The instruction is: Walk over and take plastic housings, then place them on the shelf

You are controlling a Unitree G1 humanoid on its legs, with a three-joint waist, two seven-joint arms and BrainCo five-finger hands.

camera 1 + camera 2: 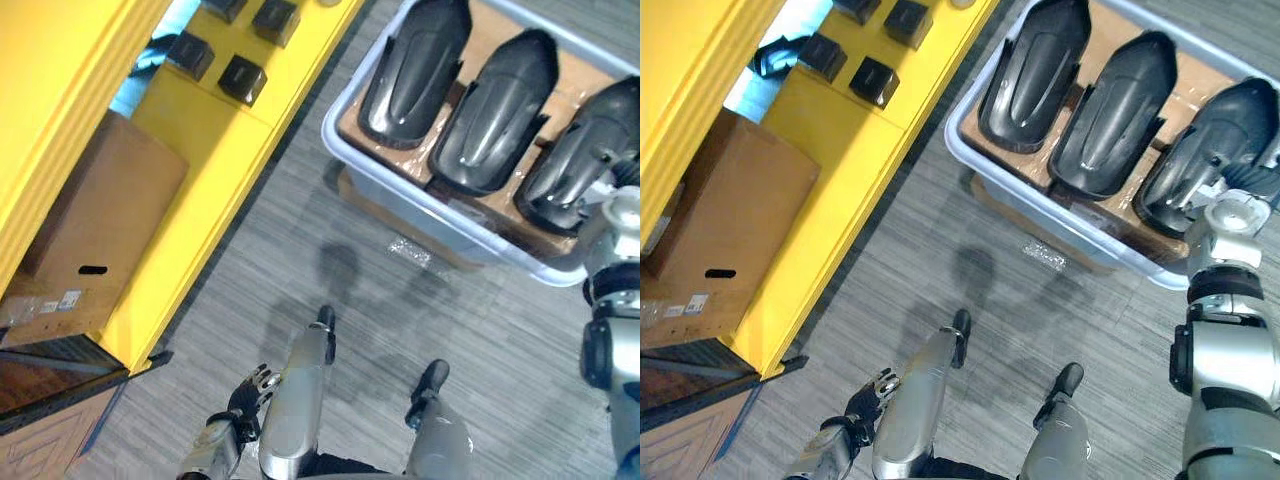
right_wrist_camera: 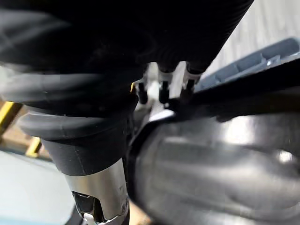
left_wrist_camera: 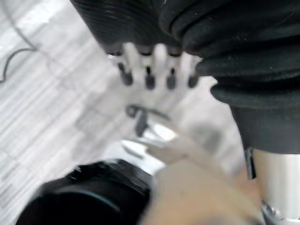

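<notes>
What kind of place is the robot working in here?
Probably a factory or warehouse floor: a yellow shelf with small black parts, a cardboard box stored below, and a pale bin holding three dark housings.

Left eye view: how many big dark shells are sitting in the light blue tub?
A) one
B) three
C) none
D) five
B: three dark plastic housings lie side by side on brown cardboard inside the tub.
</notes>
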